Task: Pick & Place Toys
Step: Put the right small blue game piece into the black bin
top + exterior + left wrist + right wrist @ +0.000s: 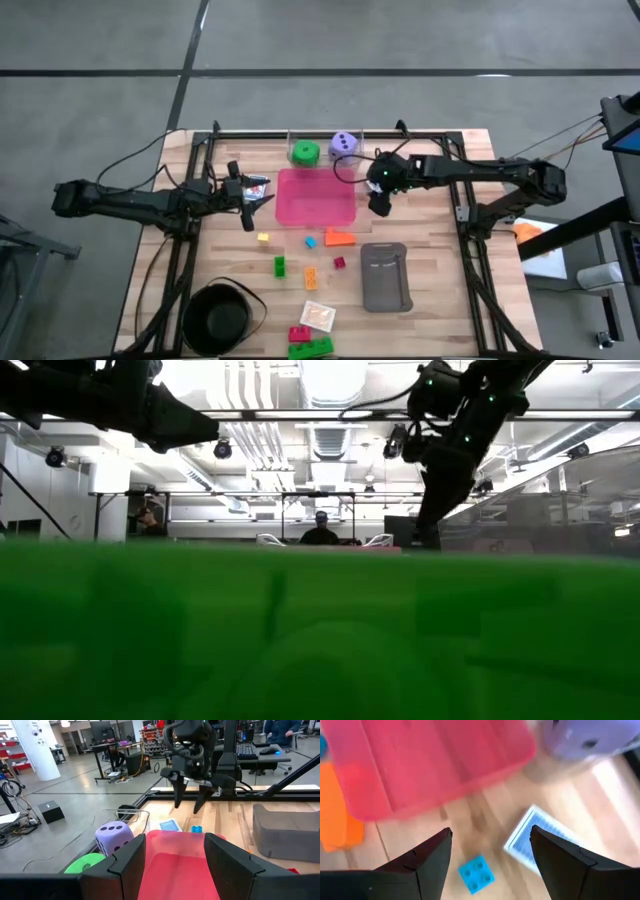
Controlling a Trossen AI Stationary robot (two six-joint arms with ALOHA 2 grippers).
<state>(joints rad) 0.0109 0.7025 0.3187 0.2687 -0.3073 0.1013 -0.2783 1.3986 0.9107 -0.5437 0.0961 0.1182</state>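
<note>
Step in hand: the right gripper (490, 855) hangs over the bare wood at the right edge of the pink tray (316, 197), apparently lining up on the small blue brick (476, 874) that lies on the table below it.
Method: centre the brick between the two fingers before descending; in the right wrist view it sits nearer one finger than the other. Descend straight, close on two opposite flat faces, and keep the fingertips off the blue card (540, 842) lying just beside the brick.
Risk: a tip landing on the card or on the tray's edge would probably shove the brick aside.
Right jaws: spread wide, holding nothing, touching nothing; the table shows between them.
Left gripper (175, 855): waits at the left edge of the pink tray, pointing across it.
Left jaws: spread, empty; the tray's floor shows between them.
Toys, near edge of the table: green and red bricks (308, 343).
Toys, middle of the table: small yellow, green, orange and red bricks lie loose on the near side of the tray.
Toys, far edge of the table: green die (305, 153) and purple die (344, 144), side by side beyond the tray.
</note>
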